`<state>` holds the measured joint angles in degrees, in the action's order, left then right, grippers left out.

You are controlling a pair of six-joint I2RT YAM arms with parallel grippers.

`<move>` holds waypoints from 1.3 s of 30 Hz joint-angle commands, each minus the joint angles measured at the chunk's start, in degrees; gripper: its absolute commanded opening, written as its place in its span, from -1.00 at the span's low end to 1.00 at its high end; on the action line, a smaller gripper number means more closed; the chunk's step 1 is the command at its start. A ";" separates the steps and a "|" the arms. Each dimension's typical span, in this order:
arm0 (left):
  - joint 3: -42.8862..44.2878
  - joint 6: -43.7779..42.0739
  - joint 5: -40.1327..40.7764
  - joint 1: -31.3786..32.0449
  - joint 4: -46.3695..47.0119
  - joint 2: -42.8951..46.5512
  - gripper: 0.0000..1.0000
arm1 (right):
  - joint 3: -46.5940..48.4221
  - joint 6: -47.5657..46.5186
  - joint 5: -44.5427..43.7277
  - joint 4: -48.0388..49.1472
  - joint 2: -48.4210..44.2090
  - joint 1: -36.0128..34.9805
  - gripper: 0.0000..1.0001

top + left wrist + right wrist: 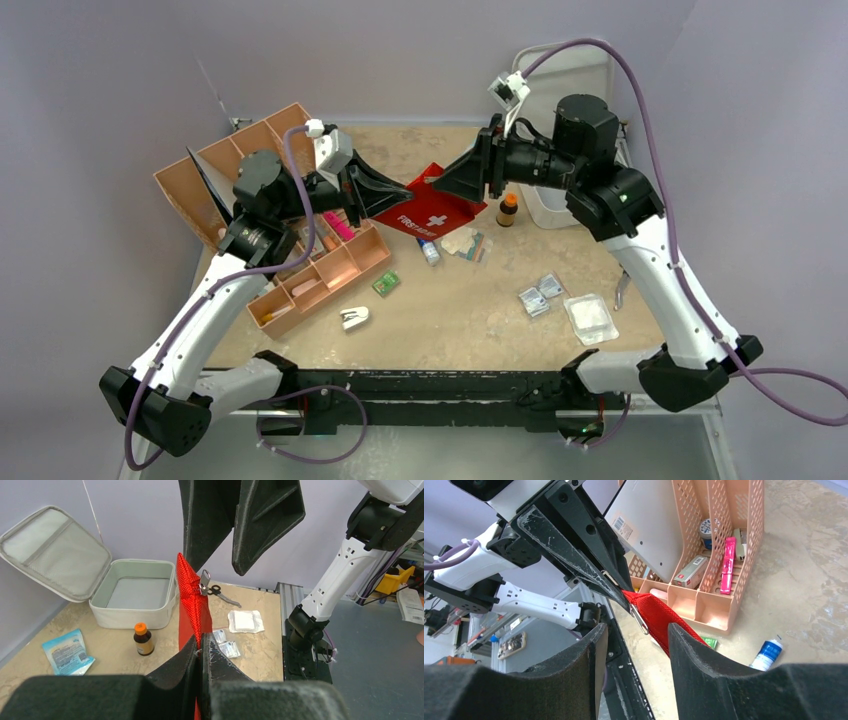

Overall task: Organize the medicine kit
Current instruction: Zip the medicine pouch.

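One light grey medicine kit (pixel 131 618) sits lid-open at the far right corner of the bench (pixel 470 310), near one brown bottle (pixel 508 208). One tan organizer tray stands at the left. Both arms reach inward to one red pouch (pixel 430 212). The left fingers (pixel 192 655) pinch its edge, and the right fingers (pixel 594 645) stand apart astride its zipper end.

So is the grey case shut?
No, the grey case sits with its lid tipped back, so you can see inside.
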<state>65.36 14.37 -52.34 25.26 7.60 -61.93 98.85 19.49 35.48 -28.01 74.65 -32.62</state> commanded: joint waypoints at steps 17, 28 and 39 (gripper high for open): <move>0.25 -0.13 -0.07 0.14 1.07 -0.21 -1.00 | -3.06 4.84 5.09 8.03 1.68 -0.08 -0.18; 0.03 -0.66 0.05 0.14 0.57 0.14 -1.00 | -5.02 6.05 7.57 10.71 1.61 -0.07 -0.29; 0.07 -0.34 0.33 0.14 0.51 0.43 -1.00 | -6.07 5.82 7.92 12.06 0.89 -0.07 -0.60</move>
<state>65.34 14.33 -52.25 25.26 7.03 -62.13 93.23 25.02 40.73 -19.27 76.55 -32.56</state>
